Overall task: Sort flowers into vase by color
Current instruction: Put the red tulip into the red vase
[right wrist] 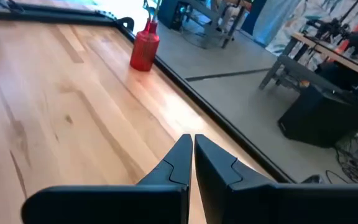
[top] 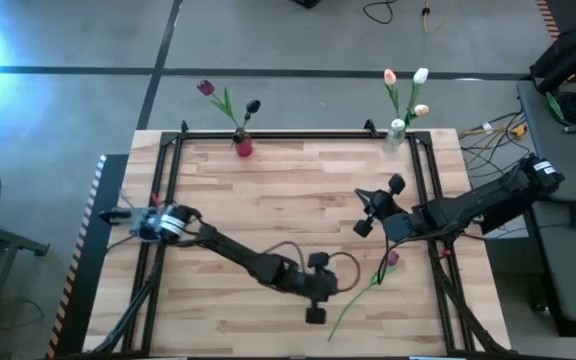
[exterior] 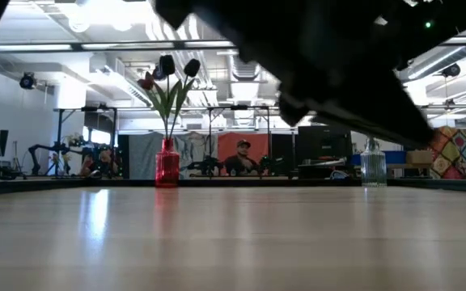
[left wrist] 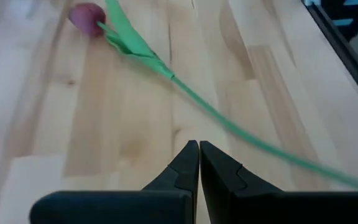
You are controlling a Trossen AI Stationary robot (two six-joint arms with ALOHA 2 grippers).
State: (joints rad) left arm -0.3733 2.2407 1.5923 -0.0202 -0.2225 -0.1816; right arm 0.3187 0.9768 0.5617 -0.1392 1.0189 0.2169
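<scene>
A maroon-headed flower (top: pixel 392 258) lies flat on the table near the right edge; its long green stem (left wrist: pixel 216 115) runs back toward the near edge. My left gripper (left wrist: pixel 199 148) is shut, just short of the stem's middle and touching nothing. My right gripper (right wrist: pixel 192 142) is also shut. It hangs over the table's right half (top: pixel 361 200) and points toward the red vase (top: pixel 243 147). That vase stands at the far edge with three dark flowers (top: pixel 205 88) stuck in it. The clear vase (top: pixel 398 130) at the far right holds three pale flowers (top: pixel 420 75).
A black frame (top: pixel 168 150) runs along the table's edges. Bare wood lies between the two vases and across the table's middle. A desk with cables (top: pixel 568 100) stands to the right. In the low view a person (exterior: pixel 241 155) sits far behind the table.
</scene>
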